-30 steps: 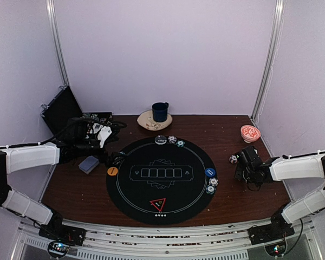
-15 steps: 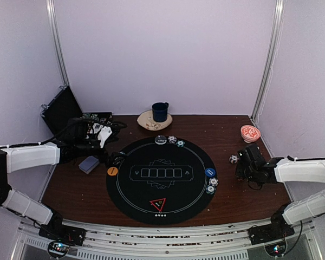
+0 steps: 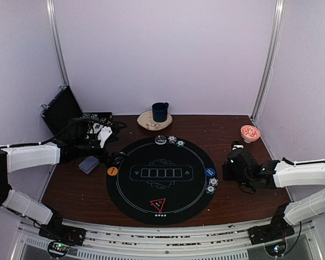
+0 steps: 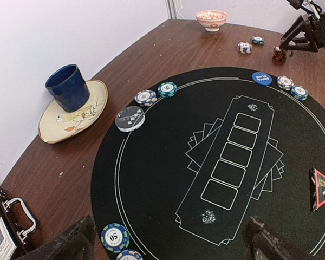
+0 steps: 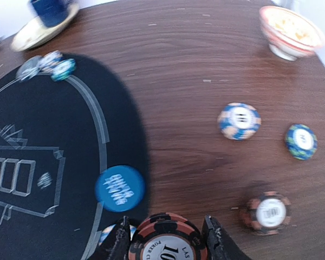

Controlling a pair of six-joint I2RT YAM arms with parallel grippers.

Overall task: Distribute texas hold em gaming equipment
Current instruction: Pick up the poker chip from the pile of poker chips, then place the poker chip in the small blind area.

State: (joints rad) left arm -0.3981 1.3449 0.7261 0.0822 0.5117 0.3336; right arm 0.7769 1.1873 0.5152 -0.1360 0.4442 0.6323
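Across the bench (image 3: 233,200), the only movement in the last second has been made by the right arm (image 3: 303,173). It has been swung inward from the bench's right edge and is now held just outside the right rim of the black round mat (image 3: 130,200). The left arm (image 3: 32,156) has not been shifted and stays over the bench's left side, near the far-left corner. The left jaws are spread fully wide with nothing between them.

The right jaws are partly closed on a red-and-black striped chip (image 5: 168,246) marked 10, which is gripped by its edges and lifted clear of the wood. The right wrist view is smeared, so the carry is judged to be under way.

The card deck (image 3: 89,164) is left lying on the bench between the mat and the left edge. The triangle marker (image 3: 157,204) lies at the mat's near rim and the blue button (image 5: 119,187) at its right rim, with two chips (image 3: 211,186) just beside it.

Three loose chips (image 5: 268,212) are left on bare wood toward the right edge. The held chip is probably meant for the group by the blue button, so more trips would be needed.
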